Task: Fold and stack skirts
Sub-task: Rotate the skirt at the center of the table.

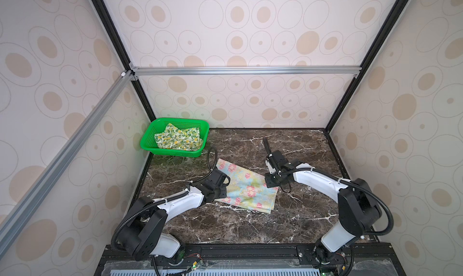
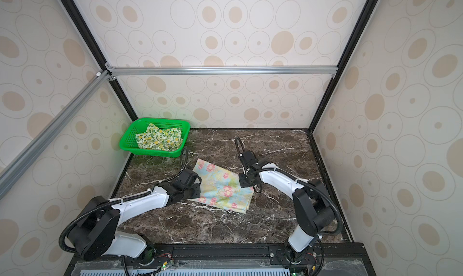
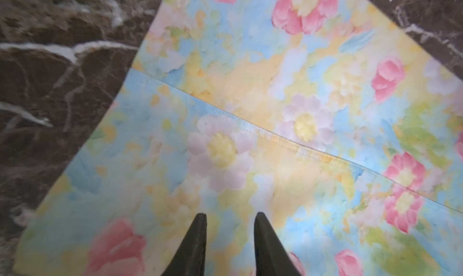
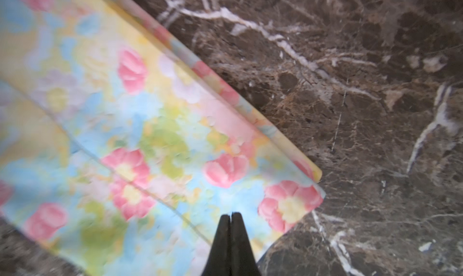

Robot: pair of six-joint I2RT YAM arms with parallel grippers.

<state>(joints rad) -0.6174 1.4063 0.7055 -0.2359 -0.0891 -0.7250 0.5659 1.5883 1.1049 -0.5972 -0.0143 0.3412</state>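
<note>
Pastel skirt (image 1: 246, 187) with pink flowers lies folded flat at the middle of the dark marble table (image 1: 225, 227), its stacked layers showing at the near right corner. It sits between the two arms, where both can reach it. The lemon-print skirt (image 1: 178, 138) lies crumpled in the green basket (image 1: 147, 137) at the far left corner, apparently awaiting its turn.

The left arm (image 1: 180, 203) stretches in low from the near left, wrist over the skirt's left edge. Its wrist camera shows the left gripper (image 3: 230, 218) aimed down at the cloth beside a stitched hem, jaws parted with nothing between them. The right arm (image 1: 318, 178) bends in from the near right, wrist above the skirt's right edge. The right gripper (image 4: 231, 215) has its tips pressed together over the fabric close to a corner, with no cloth visibly pinched.

By the layout, the flowered fold looks about done, with the lemon-print skirt next to be folded and stacked.
</note>
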